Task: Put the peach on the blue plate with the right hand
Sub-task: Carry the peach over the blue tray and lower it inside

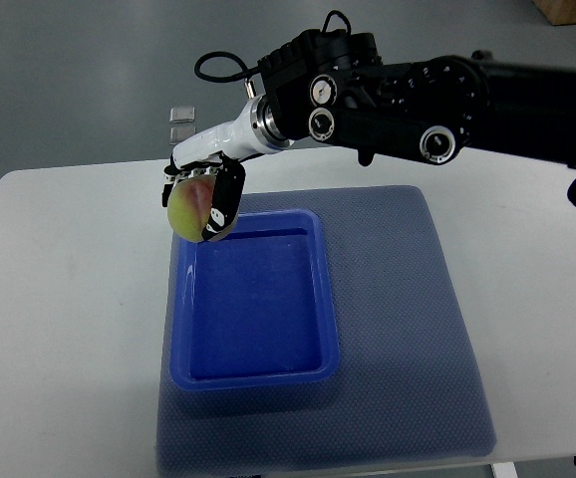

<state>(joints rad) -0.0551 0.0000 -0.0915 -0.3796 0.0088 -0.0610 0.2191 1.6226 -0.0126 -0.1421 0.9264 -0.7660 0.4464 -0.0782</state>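
My right hand reaches in from the right on a black arm and is shut on a yellow-green peach with a pink blush. It holds the peach in the air above the far left corner of the blue plate, a deep rectangular blue tray. The black fingers wrap the peach's right side. The tray's inside holds nothing. The left arm does not show.
The tray sits on a grey-blue mat on a white table. Two small pale squares lie on the grey floor beyond the table's far edge. A brown box corner shows top right.
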